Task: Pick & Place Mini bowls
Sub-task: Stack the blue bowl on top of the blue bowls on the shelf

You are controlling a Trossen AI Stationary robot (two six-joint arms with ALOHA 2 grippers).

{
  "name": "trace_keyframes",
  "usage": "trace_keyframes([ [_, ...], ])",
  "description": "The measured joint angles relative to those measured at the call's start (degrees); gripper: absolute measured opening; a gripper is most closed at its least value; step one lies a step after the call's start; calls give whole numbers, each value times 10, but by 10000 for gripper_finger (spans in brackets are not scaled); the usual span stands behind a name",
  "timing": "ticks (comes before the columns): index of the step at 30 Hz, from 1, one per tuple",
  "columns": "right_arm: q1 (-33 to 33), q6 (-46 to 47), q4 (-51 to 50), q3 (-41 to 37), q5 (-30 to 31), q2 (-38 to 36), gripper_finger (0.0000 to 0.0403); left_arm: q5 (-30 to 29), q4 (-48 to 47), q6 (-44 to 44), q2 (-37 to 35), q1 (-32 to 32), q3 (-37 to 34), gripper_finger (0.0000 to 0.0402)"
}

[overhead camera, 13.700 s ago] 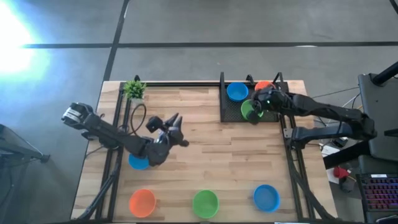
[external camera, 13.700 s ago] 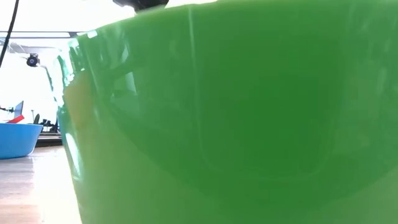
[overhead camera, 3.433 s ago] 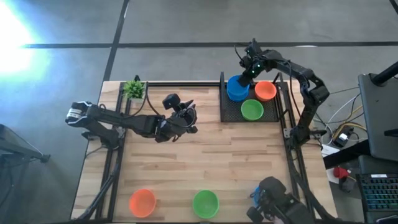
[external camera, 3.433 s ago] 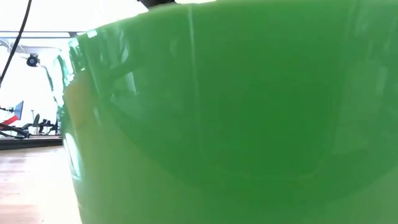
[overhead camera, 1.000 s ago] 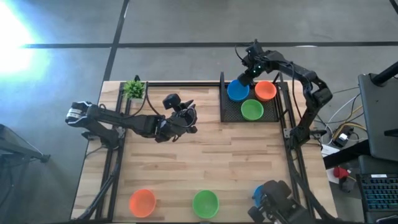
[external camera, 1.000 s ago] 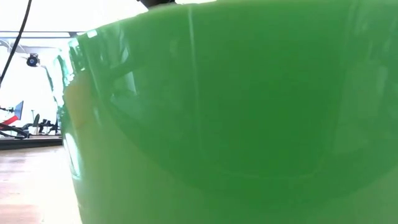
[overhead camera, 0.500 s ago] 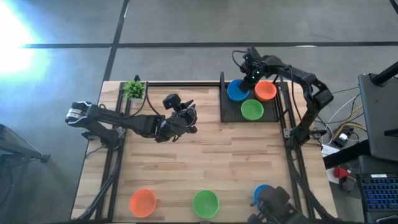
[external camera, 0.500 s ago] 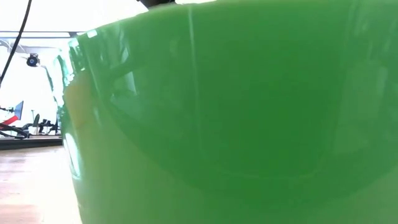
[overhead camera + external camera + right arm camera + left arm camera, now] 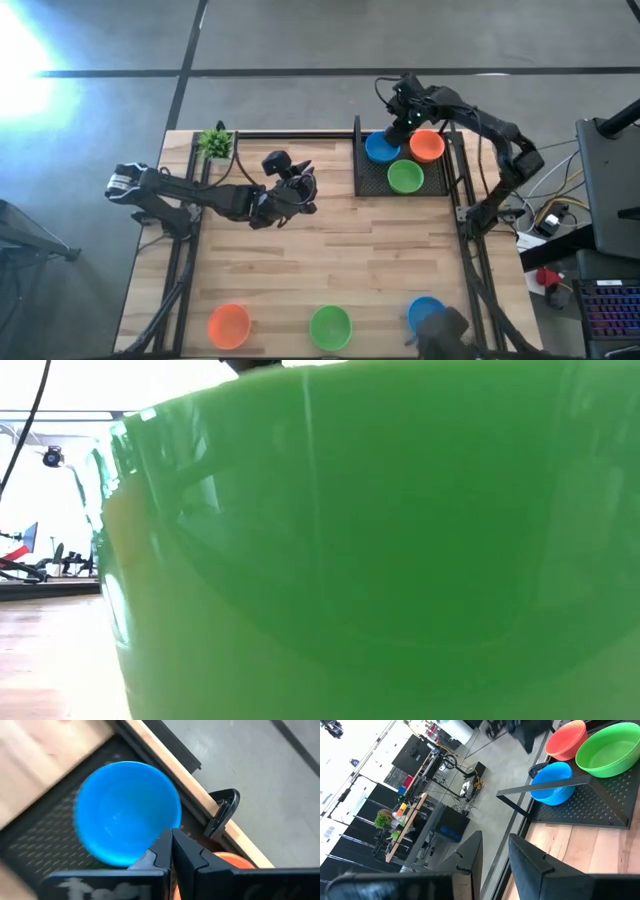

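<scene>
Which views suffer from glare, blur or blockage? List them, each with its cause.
High view: strong white glare washes out the floor at the upper left corner. Low view: a green mini bowl sits right against the lens and blocks nearly everything, with an overexposed bright room behind. Right wrist view: motion blur smears the wooden table and the blue mini bowl. Left wrist view: sharp, but bright windows blow out.
</scene>
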Motion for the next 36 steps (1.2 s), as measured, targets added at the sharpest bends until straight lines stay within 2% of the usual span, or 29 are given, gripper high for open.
trace_keyframes([
  [4,54,7,-35,-12,1,-73,8,0,0,1,-1,-3,0,92],
  [8,142,40,-43,-42,18,-156,8,0,0,0,-6,-4,0,92],
  [14,322,137,-95,-102,73,-267,8,0,0,16,-7,-12,0,92],
  [20,516,268,-123,-188,76,-344,8,8,0,20,-8,-25,-1,92],
  [22,576,307,-123,-215,76,-356,8,26,-1,17,-8,-27,-1,92],
  [25,655,364,-123,-246,76,-360,8,83,-7,0,-8,-27,-1,92],
  [29,735,426,-122,-259,76,-345,8,142,-7,-17,-8,-27,-1,92],
  [36,833,469,-107,-252,76,-299,8,162,-11,-35,-8,-27,-1,92],
])
